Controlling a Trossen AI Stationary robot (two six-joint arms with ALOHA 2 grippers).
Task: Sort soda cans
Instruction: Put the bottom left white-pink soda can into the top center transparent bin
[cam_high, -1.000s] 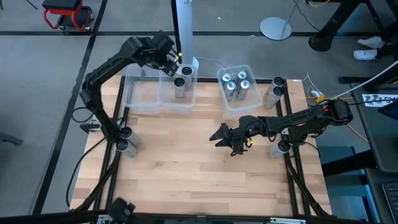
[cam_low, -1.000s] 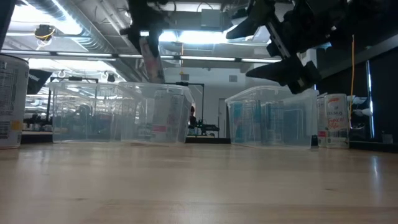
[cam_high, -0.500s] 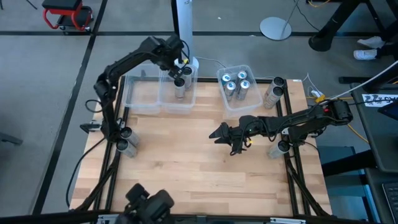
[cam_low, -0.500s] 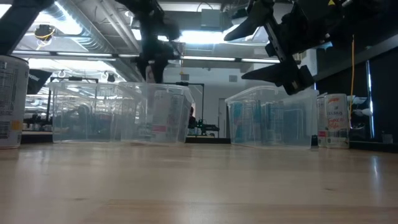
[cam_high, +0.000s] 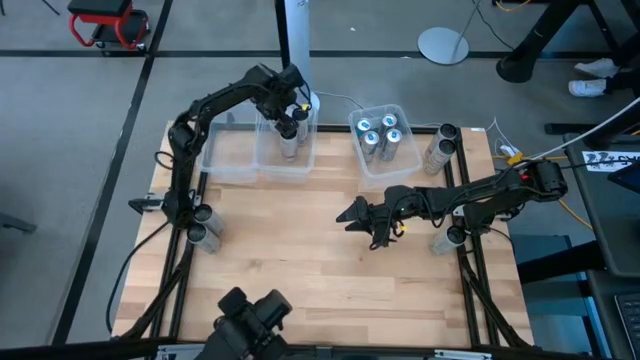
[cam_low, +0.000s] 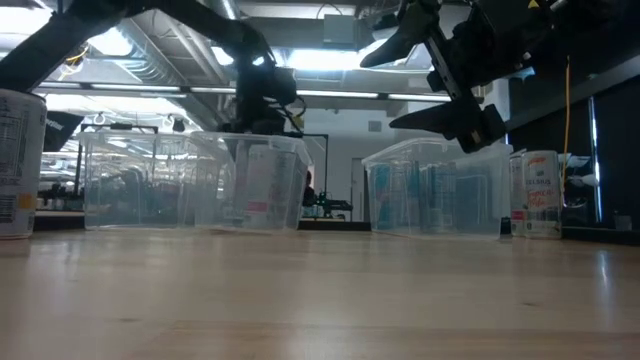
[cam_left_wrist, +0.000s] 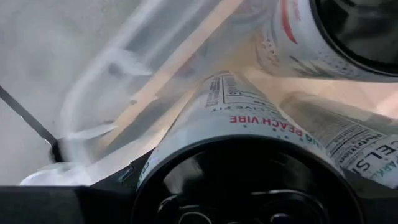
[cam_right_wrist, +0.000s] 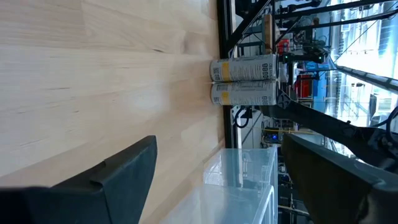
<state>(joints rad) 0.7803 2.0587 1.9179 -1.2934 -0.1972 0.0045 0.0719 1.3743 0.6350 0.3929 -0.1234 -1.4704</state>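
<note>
Pale wooden table bearing three clear rectangular plastic bins. Left gripper lowered into middle bin, clamped on slim white black-topped soda can. Right gripper spread wide above mid-table, empty.

Showing two matte black jointed arms, with thin black cables running behind each claw; right gripper ending in two broad, dark, pointed fingers.
</note>
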